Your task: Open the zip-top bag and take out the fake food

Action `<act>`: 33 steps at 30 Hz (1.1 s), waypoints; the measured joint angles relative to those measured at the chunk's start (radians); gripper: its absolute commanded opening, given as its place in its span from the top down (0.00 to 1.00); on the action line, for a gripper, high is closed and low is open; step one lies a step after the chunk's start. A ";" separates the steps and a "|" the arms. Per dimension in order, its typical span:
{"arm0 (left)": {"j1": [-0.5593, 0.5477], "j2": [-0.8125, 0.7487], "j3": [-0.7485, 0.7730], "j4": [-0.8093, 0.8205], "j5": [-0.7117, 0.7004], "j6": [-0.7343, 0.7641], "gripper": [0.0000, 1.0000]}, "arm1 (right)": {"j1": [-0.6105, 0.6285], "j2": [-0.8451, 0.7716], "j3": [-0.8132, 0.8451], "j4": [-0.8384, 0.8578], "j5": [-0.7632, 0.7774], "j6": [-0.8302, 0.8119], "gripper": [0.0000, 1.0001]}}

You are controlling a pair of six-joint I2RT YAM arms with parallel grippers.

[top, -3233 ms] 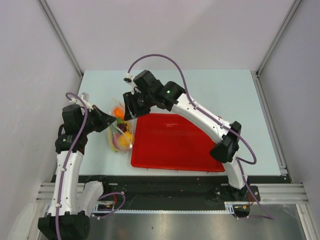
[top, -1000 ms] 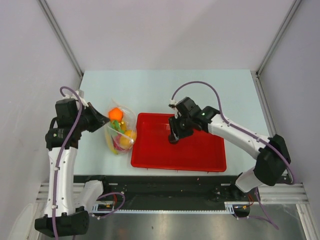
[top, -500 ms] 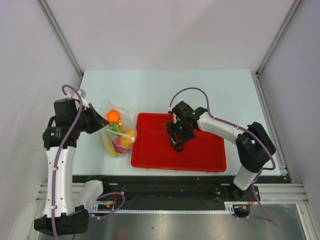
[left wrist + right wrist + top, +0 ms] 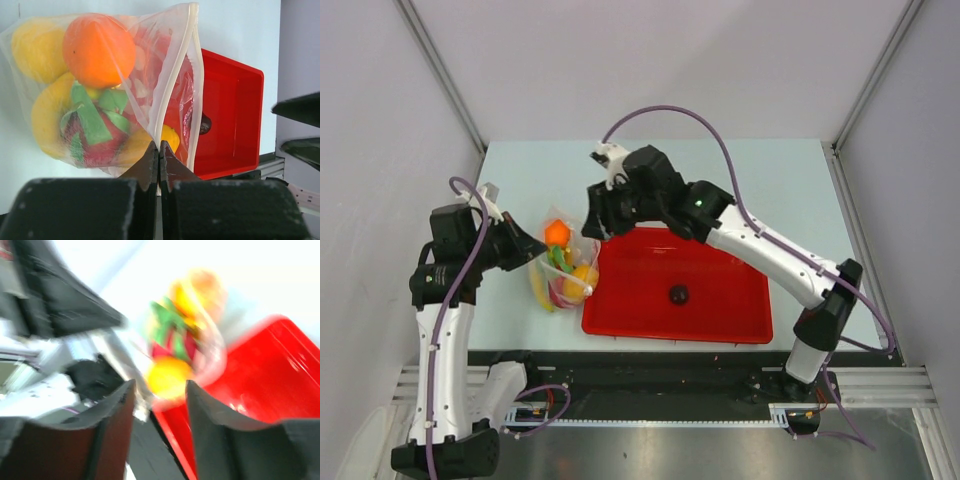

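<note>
**A:** Where is the clear, crinkly plastic zip-top bag [image 4: 565, 275] with white dots?

**B:** Left of centre in the top view. It lies on the pale blue table [image 4: 800, 180], just beside the left edge of the red rectangular plastic tray [image 4: 720, 310].

**A:** And the fake fruit?

**B:** Most of it sits inside the bag. A round orange [image 4: 99, 50] is at the top, yellow pieces [image 4: 30, 42] are along the left, and a pink-red fruit with green leaves [image 4: 95, 135] is lower down. One small dark round fruit [image 4: 677, 293] lies alone near the middle of the tray.

**A:** What is the left gripper [image 4: 159, 150] doing?

**B:** Its fingers are pressed together, pinching the bag's plastic at the bottom centre of the left wrist view. The zip strip runs up and to the right from there.

**A:** The right gripper [image 4: 160, 384]?

**B:** Its wrist view is blurred, but the two dark fingers stand apart with nothing between them. In the top view it hangs above the tray's upper left corner, near the bag's upper right and not touching it.
</note>
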 measured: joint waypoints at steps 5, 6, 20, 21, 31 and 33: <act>0.000 -0.026 -0.020 0.010 0.008 -0.011 1.00 | 0.081 0.143 0.185 -0.004 -0.024 -0.002 0.59; 0.000 -0.033 -0.027 0.014 0.008 -0.018 1.00 | 0.091 0.163 0.186 -0.008 -0.026 -0.004 0.59; 0.000 -0.079 -0.066 0.037 0.041 -0.042 1.00 | 0.135 0.233 0.014 -0.055 -0.021 -0.066 0.35; 0.000 -0.082 -0.068 0.037 0.042 -0.045 1.00 | 0.135 0.233 0.006 -0.056 -0.017 -0.072 0.33; -0.004 -0.084 -0.069 0.016 0.042 -0.065 1.00 | 0.143 0.227 -0.110 0.037 -0.089 -0.113 0.14; -0.005 -0.088 -0.069 0.009 0.036 -0.082 1.00 | 0.150 0.226 -0.131 0.080 -0.121 -0.119 0.14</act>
